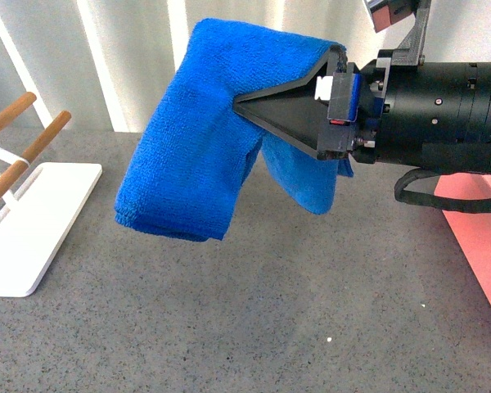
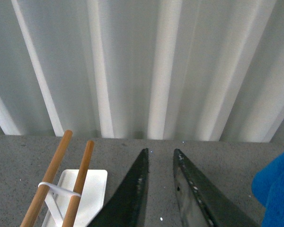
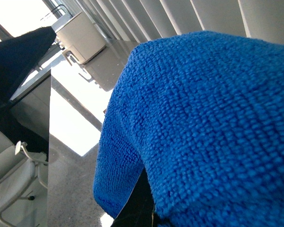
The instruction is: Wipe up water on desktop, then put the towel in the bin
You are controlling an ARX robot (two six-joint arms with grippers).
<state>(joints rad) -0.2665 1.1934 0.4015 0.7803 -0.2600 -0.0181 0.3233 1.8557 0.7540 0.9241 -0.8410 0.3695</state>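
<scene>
The wide, dark grey speckled stone-like desktop (image 1: 254, 327) fills the lower half of the front view, below a white pleated backdrop (image 1: 131, 49). Upper centre in that view, the bright royal-blue folded terry towel (image 1: 188, 139) hangs in the air above the desktop and does not touch it. Its layers droop towards the lower left. The black right gripper (image 1: 239, 102) reaches in from the upper right of the frame, and its pointed fingers are clamped on the towel. In the right wrist view the blue cloth covers most of the picture.

The salmon-pink rectangular plastic bin (image 1: 483, 237) shows at the right edge, below the arm. A white rack with two wooden rods (image 1: 41, 221) stands at the left edge on the desktop.

In the left wrist view the left gripper (image 2: 160, 153) has its two dark fingers apart, with nothing between them.
</scene>
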